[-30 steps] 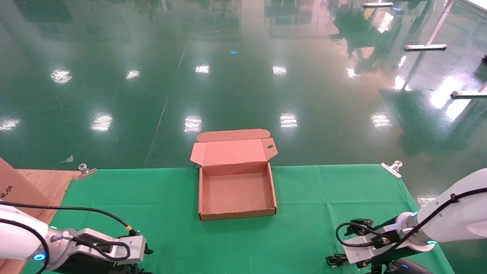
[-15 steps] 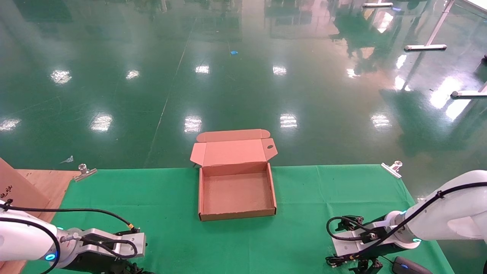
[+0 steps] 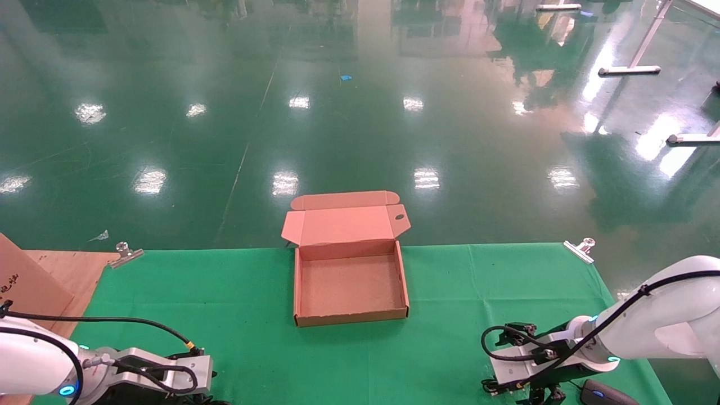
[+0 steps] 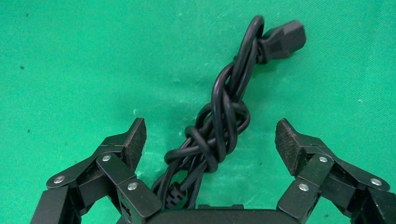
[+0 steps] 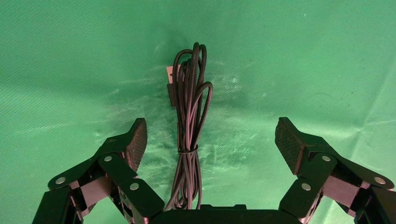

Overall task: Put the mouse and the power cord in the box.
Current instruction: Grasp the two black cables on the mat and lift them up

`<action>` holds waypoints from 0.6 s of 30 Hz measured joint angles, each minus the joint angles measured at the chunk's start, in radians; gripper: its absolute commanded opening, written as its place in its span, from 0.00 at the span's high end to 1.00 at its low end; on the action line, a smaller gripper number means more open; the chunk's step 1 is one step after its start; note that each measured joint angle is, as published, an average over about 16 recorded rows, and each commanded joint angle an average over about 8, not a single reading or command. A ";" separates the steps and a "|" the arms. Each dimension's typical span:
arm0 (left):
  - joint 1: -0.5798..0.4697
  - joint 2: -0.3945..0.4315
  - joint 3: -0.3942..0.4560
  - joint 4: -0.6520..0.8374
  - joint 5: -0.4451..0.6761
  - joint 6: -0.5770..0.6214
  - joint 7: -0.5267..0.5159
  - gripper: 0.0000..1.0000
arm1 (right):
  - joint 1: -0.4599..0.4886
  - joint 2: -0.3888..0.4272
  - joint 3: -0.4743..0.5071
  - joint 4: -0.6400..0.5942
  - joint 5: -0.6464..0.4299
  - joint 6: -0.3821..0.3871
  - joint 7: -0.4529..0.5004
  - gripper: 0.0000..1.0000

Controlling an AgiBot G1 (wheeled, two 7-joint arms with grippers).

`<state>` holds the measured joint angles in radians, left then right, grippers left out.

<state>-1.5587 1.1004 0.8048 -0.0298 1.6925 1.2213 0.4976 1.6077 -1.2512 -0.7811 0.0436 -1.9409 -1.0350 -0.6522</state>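
My left pincer is low over the green cloth, near my left front corner of the table. Its two fingers are spread wide apart and hold nothing. The cord lies on the cloth right between them. It is a thick black cable, twisted up in a knot, with a chunky plug at the far end. The fingers do not touch it.

My right pincer is low over the cloth too, near my right front corner. Its fingers are also wide open and hold nothing. Between them lies the mouse's thin cable, looped into a long bundle and tied in the middle. The fingers are apart from it on both sides.

The mouse sits on the cloth just beside my right pincer, at the very front edge. I can see a small blue light on it.

The box is in the middle of the table, at the far side, well apart from both pincers. Its lid is folded back and open. Nothing is inside it.
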 measured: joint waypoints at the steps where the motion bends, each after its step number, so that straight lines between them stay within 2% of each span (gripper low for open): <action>1: -0.001 0.000 0.000 0.002 0.000 0.002 0.001 1.00 | 0.001 -0.001 0.000 -0.003 0.000 0.000 -0.003 1.00; 18: -0.013 -0.005 0.001 0.018 0.002 0.031 0.018 1.00 | 0.009 -0.008 0.006 -0.034 0.009 -0.003 -0.019 1.00</action>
<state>-1.5715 1.0952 0.8060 -0.0113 1.6942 1.2527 0.5155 1.6166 -1.2589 -0.7751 0.0093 -1.9323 -1.0375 -0.6717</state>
